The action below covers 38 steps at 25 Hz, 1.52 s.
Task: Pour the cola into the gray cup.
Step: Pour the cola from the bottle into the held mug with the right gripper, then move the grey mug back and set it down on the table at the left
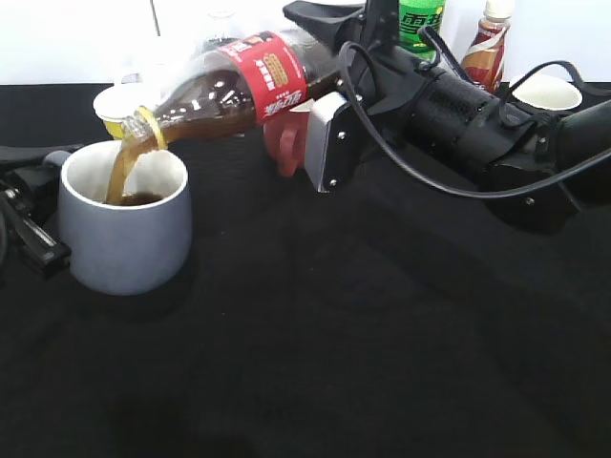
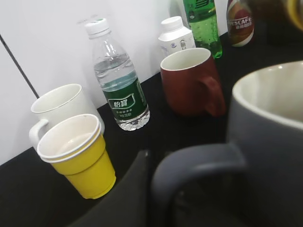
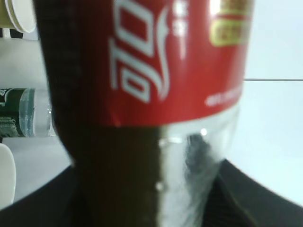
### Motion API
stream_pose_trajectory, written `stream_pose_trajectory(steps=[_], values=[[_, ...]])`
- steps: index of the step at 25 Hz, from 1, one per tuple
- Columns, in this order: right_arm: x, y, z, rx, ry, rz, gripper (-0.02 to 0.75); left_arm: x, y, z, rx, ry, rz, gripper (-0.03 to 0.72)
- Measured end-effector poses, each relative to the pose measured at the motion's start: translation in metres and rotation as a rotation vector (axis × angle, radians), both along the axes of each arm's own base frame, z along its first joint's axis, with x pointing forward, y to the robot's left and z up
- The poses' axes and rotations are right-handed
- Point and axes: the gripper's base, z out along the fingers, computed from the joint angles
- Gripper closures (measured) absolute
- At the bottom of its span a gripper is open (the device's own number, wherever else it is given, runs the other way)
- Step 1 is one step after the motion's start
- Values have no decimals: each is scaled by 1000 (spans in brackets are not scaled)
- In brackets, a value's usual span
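Exterior view: right fingers (image 1: 320,114) are gripping the tilted cola (image 1: 229,91), liquid streaming into the gray cup (image 1: 124,224); left fingers' state is unclear.

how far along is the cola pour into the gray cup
Done: the right end effector has the cola gripped and tipped, mouth over the gray cup. In hand: a brown stream is falling and dark liquid pools low in the cup, while the left end effector sits at the handle side. Left: much of the cola is still in the bottle, and the bottle has yet to be righted.
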Motion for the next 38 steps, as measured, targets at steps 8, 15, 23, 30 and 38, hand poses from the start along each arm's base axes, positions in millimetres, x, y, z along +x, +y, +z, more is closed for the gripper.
stream_pose_trajectory(steps=[8, 15, 23, 30, 38], values=[[0, 0, 1, 4, -5, 1, 353, 0, 0, 0, 1, 0, -2, 647], [1, 1, -5, 135, 167, 39, 353, 0, -1, 1, -17, -19, -11, 647], [0, 3, -6, 461, 524, 138, 353, 2, 1, 3, -39, -23, 15, 647], [-7, -4, 0, 1038, 1110, 323, 353, 5, 5, 8, -110, -50, 81, 647], [-70, -68, -25, 1204, 1155, 18, 353, 15, 36, 12, -159, -91, 438, 647]])
